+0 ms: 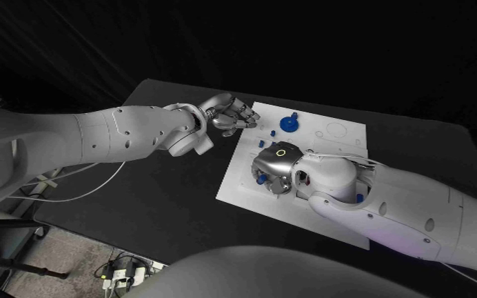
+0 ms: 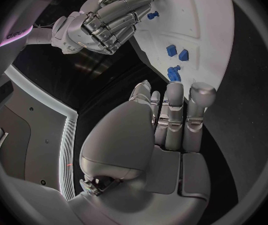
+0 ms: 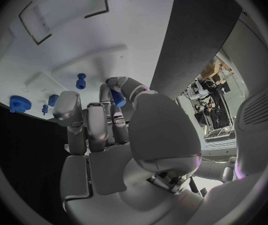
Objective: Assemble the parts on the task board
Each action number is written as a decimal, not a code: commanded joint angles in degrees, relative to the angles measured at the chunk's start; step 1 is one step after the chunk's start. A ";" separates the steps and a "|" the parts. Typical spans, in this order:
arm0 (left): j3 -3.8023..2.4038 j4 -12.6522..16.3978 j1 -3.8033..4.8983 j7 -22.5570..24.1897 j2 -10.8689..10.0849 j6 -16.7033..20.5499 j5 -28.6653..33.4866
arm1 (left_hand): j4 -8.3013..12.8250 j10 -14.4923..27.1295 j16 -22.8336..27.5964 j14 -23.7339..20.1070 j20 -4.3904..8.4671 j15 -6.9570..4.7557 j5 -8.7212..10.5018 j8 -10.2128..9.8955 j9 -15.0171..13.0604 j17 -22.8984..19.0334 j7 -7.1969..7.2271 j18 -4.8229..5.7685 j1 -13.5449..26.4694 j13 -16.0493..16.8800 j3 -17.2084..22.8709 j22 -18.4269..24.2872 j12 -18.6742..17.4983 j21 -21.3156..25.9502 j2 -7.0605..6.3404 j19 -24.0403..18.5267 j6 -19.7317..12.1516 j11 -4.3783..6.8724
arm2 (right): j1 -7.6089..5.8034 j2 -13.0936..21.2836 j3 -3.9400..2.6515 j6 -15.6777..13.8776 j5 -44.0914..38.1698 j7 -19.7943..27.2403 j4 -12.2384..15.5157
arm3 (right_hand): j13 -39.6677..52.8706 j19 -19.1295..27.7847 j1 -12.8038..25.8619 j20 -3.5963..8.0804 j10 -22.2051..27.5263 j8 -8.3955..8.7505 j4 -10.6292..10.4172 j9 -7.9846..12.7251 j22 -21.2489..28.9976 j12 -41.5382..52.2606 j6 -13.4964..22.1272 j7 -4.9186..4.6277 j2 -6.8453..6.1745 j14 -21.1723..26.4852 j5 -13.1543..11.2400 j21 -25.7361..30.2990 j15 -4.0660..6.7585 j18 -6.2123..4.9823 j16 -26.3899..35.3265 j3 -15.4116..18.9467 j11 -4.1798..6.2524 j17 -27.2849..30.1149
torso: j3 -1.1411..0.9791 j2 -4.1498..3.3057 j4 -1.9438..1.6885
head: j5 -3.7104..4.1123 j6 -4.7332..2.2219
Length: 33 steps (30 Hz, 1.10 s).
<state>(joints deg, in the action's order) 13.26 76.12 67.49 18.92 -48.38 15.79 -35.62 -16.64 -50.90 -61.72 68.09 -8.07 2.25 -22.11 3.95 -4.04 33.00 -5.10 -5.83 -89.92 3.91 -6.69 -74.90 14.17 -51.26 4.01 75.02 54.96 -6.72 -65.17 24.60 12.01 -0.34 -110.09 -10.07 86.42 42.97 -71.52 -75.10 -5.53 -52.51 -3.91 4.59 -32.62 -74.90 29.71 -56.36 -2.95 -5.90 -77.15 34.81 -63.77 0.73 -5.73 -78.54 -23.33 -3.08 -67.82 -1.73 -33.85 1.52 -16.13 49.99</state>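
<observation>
**Assembly status: early stage, most parts still loose**

I see the task board (image 1: 338, 136) lying white in the middle of the black table (image 1: 159, 194). The right hand (image 1: 276, 167) is over the board's near-left area. In the right wrist view its fingertips (image 3: 123, 92) close around a small blue part (image 3: 119, 98) just above the board; I judge this part held, though how firm the hold is I cannot tell.

The left hand (image 1: 227, 113) hovers at the board's far-left corner, fingers partly curled, holding nothing.

Parts status, as far as visible:
- The blue gear (image 1: 288, 124) stands on the far half of the board; whether it is seated I cannot tell.
- The small blue peg (image 3: 81, 80) and several other small blue pieces (image 2: 175, 60) lie loose near the left edge.

I judge one placement in progress, the remainder outstanding
</observation>
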 commanded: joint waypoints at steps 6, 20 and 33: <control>-0.04 0.03 -0.03 -0.12 0.13 -0.98 -0.03 | -0.04 -0.29 0.24 -0.34 0.10 -0.11 -0.24 -0.21 0.08 -0.05 -0.32 -0.84 -0.11 0.01 -0.15 -6.13 0.21 0.35 0.28 -0.36 0.02 -0.17 | 0.10 0.17 0.02 1.22 -1.37 -0.49 0.11 | 0.20 0.66 0.13 -0.28 1.78 0.41 0.51 0.28 -6.85 -0.82 3.61 0.54 -0.31 0.56 -2.81 0.63 -0.34 -0.45 0.39 0.06 -0.62 0.28 | 0.00 0.01 0.01 | -0.08 0.01; -0.04 0.11 -0.07 -0.24 0.01 -0.96 -0.06 | -0.02 -0.24 0.30 -0.44 0.07 -0.09 -0.19 -0.23 0.09 -0.19 -0.34 -0.91 -0.20 0.00 -0.21 -6.03 0.23 0.75 0.16 -0.52 -0.03 -0.19 | -0.07 2.91 -0.01 -5.00 -1.97 -0.30 2.19 | -4.41 3.98 -0.50 -2.72 17.79 0.26 -4.85 10.32 -4.86 -9.72 25.50 6.25 -1.88 4.01 -21.93 8.33 -2.59 -1.38 2.77 9.46 -3.92 4.20 | -0.01 0.02 0.00 | 0.09 0.01; -0.04 0.41 -0.07 0.07 -0.42 -0.41 -0.06 | -0.02 -0.22 0.38 -0.53 0.06 -0.09 -0.16 -0.22 0.09 -0.36 -0.34 -0.92 -0.25 0.00 -0.25 -6.03 0.25 0.78 0.09 -0.54 -0.03 -0.20 | -7.29 17.11 -0.41 -15.53 3.15 2.46 13.98 | -7.60 3.61 -11.99 -2.14 19.41 0.58 -21.42 19.20 -4.95 -8.89 33.36 9.13 -6.82 4.67 -21.90 11.15 -2.10 -1.69 3.48 16.92 -2.87 5.64 | -0.02 0.03 0.06 | 2.86 0.01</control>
<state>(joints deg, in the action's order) 13.25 76.31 67.42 18.57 -48.77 15.65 -35.65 -16.64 -50.90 -61.72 67.89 -8.07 2.05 -22.11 3.95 -4.05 32.68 -5.10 -5.82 -89.92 3.91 -6.69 -74.90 14.17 -50.70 4.01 75.02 54.96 -6.72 -71.74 40.53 11.69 -11.87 -110.07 -8.88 99.23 35.44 -67.90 -86.52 -7.92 -32.90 -2.98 -16.88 -13.23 -74.93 20.63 -22.40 6.15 -12.88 -72.64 12.71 -52.89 -1.52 -6.63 -75.25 -6.05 -6.10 -62.27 -1.74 -33.84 1.53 -13.99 49.99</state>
